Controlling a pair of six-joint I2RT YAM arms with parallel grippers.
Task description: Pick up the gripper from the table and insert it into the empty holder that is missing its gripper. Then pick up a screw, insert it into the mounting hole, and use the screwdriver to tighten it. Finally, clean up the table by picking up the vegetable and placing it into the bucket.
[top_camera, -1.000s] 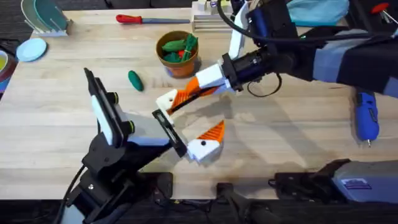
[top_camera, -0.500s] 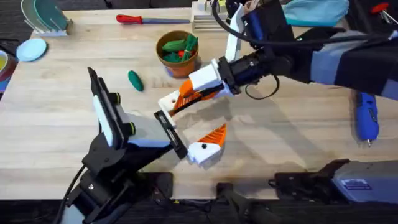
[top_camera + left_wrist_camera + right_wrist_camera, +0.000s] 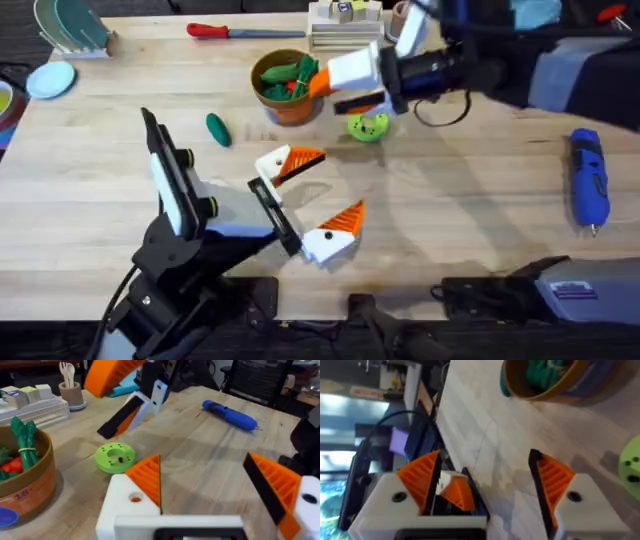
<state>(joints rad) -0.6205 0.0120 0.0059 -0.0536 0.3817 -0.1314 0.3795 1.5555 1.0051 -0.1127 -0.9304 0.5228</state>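
The orange gripper (image 3: 302, 158) (image 3: 148, 478) sits on the white holder (image 3: 270, 163) (image 3: 125, 505), the far finger of my left arm's gripper (image 3: 312, 195) (image 3: 205, 475), which is open. My right gripper (image 3: 335, 92) (image 3: 487, 485) hovers open and empty by the bucket (image 3: 285, 88), clear of the holder. The dark green vegetable (image 3: 216, 128) lies on the table left of the bucket. At the right edge rests the blue screwdriver (image 3: 588, 182) (image 3: 230, 414). A small black screw stands in the green disc.
A bright green disc with holes (image 3: 367, 127) (image 3: 116, 456) lies just under the right gripper. The bucket holds toy vegetables. A red-handled tool (image 3: 225, 31) and a clear tray (image 3: 340, 30) line the far edge. A blue lid (image 3: 50, 78) is at the far left.
My right gripper has let go of the orange gripper at the holder and pulled back toward the bucket, uncovering the green disc. The orange piece stays on the holder. The left arm has not moved.
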